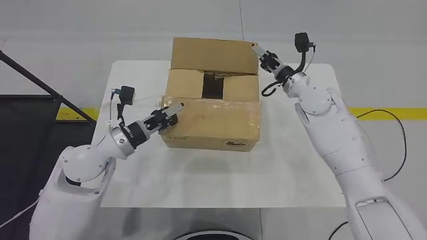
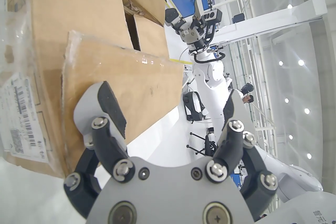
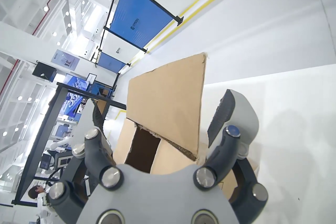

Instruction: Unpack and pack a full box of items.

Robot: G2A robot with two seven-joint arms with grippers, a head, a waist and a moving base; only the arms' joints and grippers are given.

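Observation:
A brown cardboard box (image 1: pixel 212 130) stands in the middle of the white table (image 1: pixel 293 173). Its far flap (image 1: pixel 213 54) is raised, its near flap (image 1: pixel 213 113) is taped and lies folded inward, and a dark gap (image 1: pixel 213 85) shows between the two inner flaps. My left gripper (image 1: pixel 174 114) is open at the near flap's left corner. In the left wrist view, the near flap's (image 2: pixel 126 78) edge lies between the spread fingers of the left gripper (image 2: pixel 170 107). My right gripper (image 1: pixel 261 52) is open at the far flap's right corner. That flap (image 3: pixel 168 101) lies between the fingers of the right gripper (image 3: pixel 160 114).
Bare table surface lies in front of the box and on its right. A black frame (image 1: pixel 27 77) and a dark mat stand off the table's left side. A yellow floor line (image 1: pixel 387 113) runs behind the right arm.

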